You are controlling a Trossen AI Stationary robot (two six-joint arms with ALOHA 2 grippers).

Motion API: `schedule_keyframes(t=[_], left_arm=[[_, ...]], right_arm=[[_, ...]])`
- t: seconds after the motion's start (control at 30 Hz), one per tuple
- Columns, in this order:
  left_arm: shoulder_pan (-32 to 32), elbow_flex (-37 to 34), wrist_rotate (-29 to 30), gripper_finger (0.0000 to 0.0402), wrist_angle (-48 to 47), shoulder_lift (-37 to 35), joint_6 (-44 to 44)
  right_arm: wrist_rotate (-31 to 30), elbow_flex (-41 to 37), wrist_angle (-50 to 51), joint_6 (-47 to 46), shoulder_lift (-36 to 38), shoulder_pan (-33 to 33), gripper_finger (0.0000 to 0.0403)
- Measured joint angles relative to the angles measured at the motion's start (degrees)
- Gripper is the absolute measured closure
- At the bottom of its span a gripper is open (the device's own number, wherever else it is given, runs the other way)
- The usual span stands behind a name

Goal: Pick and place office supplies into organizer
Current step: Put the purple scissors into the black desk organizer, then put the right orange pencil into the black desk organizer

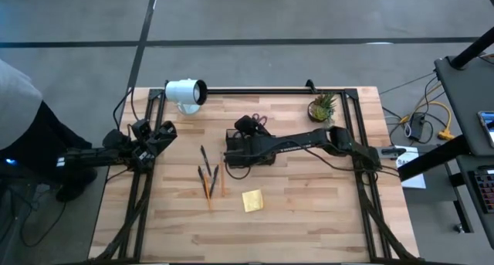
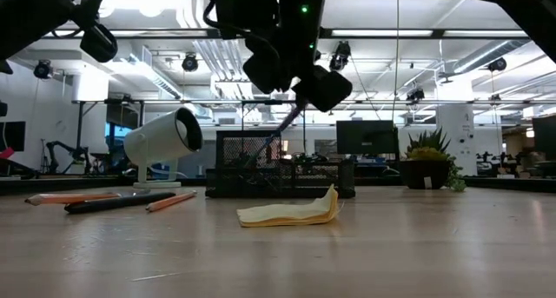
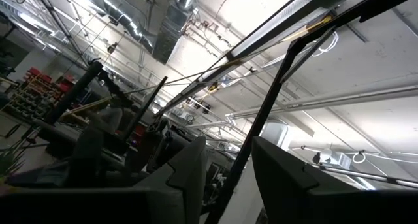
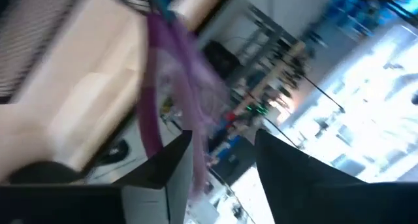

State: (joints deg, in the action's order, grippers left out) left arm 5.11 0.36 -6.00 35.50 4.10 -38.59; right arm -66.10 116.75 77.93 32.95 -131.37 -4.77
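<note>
The right gripper (image 1: pixel 248 128) holds the purple scissors (image 2: pixel 291 120) clenched above the organizer (image 2: pixel 278 168), and a tilted release could catch the rim and drop them onto the table (image 1: pixel 309 211).

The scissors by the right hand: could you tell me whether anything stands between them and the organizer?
Nothing visible does. The right hand has let go of the purple-handled scissors, and their blades are already in the organizer. The lamp and plant stand off to either side.
</note>
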Motion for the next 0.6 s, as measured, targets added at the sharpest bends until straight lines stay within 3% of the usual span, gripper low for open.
schedule_keyframes(t=[0.2, 0.43, 0.53, 0.6], left_arm=[[0.0, 0.0, 0.0, 0.0292, 0.0, 0.0, 0.0], [0.0, 0.0, 0.0, 0.0292, 0.0, 0.0, 0.0], [0.0, 0.0, 0.0, 0.0292, 0.0, 0.0, 0.0], [0.0, 0.0, 0.0, 0.0292, 0.0, 0.0, 0.0]], right_arm=[[-2.4, 0.9, -2.1, -4.7, 0.0, -2.5, 0.0239], [-0.6, 3.2, -3.5, -11.4, 0.0, -6.0, 0.0236], [4.7, 5.0, -5.0, -16.4, 0.0, -7.2, 0.0236], [13.4, 6.5, -6.8, -20.6, 0.0, -7.7, 0.0236]])
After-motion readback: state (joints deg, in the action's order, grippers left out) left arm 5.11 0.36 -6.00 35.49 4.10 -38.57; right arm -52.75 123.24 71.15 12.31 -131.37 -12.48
